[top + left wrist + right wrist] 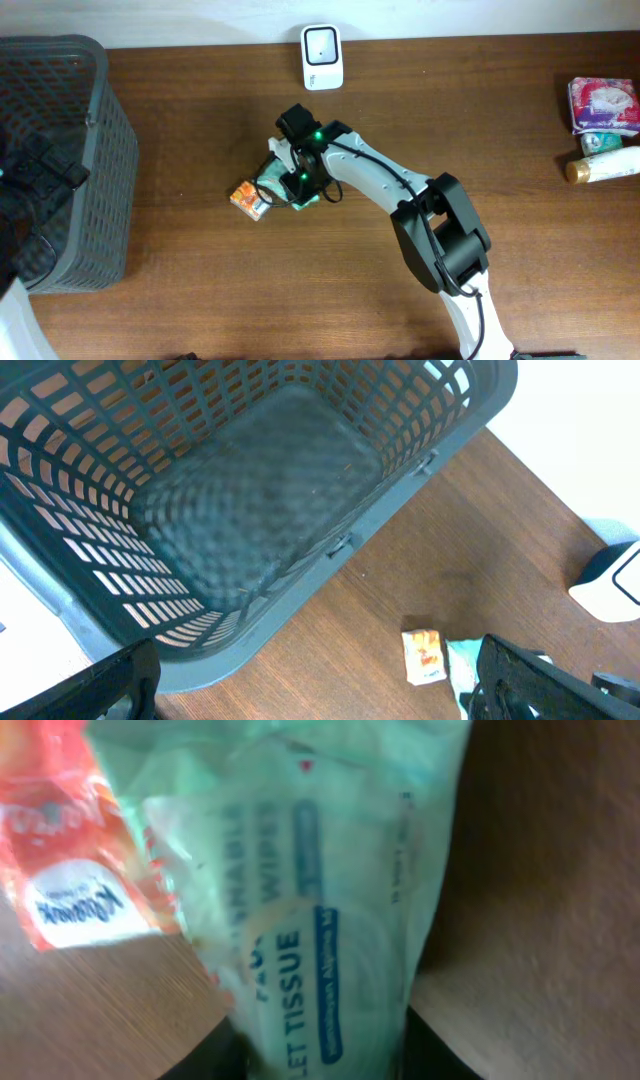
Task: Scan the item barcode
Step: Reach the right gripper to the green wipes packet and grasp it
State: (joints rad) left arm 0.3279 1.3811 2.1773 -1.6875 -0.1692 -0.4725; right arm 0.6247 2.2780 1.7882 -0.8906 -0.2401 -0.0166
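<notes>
Grasp stage only: right gripper [298, 188] astride wipes pack [330, 900], hold not verifiable; presentation to scanner [322, 57] beyond it pending.

Your right arm [375, 170]: smooth white links, bulky black joint housing [450, 235] at elbow. Black wrist block [298, 124] at far end, two green lights [317, 137] glowing on it. Thin black cable [335, 190] loops beside wrist; another runs along lower white link. Your left arm [40, 175]: chunky black wrist parts, white link at overhead's bottom-left corner. Left fingers [105, 680]: matte black, straight-edged, showing at both lower corners of left wrist view.
</notes>
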